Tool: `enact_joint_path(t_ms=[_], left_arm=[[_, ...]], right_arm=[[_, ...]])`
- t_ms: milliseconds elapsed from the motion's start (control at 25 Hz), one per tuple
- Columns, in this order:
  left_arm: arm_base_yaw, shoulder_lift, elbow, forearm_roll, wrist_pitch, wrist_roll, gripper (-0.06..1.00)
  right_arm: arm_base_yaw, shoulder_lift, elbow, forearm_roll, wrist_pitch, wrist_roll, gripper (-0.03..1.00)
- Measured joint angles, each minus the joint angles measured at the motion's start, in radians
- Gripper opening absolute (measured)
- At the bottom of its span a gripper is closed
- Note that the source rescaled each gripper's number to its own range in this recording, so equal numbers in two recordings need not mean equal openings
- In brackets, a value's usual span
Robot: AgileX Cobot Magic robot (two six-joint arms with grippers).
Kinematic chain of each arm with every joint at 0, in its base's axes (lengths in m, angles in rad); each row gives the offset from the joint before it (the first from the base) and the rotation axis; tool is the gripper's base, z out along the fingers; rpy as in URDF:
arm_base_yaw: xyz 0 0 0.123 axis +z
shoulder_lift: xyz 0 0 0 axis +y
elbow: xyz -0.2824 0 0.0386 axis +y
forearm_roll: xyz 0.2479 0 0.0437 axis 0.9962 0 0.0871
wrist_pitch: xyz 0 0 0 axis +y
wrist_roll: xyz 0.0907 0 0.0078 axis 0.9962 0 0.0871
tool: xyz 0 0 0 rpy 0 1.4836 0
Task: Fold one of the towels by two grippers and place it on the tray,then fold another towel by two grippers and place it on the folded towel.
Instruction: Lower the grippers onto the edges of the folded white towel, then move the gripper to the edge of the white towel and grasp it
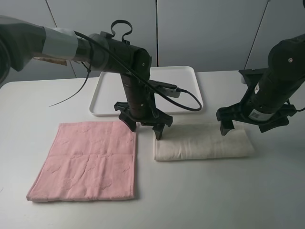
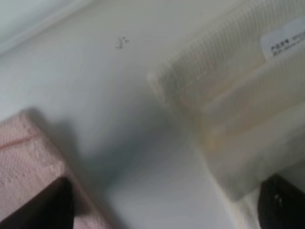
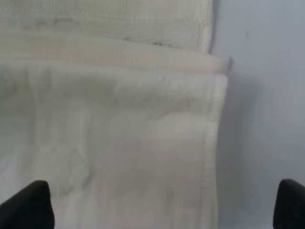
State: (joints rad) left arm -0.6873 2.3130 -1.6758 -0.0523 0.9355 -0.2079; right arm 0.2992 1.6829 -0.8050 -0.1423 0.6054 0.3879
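At opposite edges of the cream towel [image 1: 202, 143], the end effectors [image 1: 144, 130] [image 1: 250, 125] gape, perhaps touching it.

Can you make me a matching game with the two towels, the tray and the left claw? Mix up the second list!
1 pink towel
2 cream towel
3 tray
4 left claw

A folded into a long strip
B open, above the gap between the towels
C spread out flat
D white, behind both towels

Pairs: 1-C, 2-A, 3-D, 4-B
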Motion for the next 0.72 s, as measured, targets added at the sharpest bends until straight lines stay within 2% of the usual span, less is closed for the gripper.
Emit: enact_joint_path(t_ms=[360, 720], left_arm=[[0.0, 0.023, -0.014, 0.0, 0.01, -0.018, 0.99], [0.0, 0.025, -0.02, 0.0, 0.015, -0.02, 0.99]], right_arm=[[0.0, 0.002, 0.0, 0.0, 0.002, -0.031, 1.0], [0.0, 0.118, -0.002, -0.004, -0.009, -0.04, 1.0]])
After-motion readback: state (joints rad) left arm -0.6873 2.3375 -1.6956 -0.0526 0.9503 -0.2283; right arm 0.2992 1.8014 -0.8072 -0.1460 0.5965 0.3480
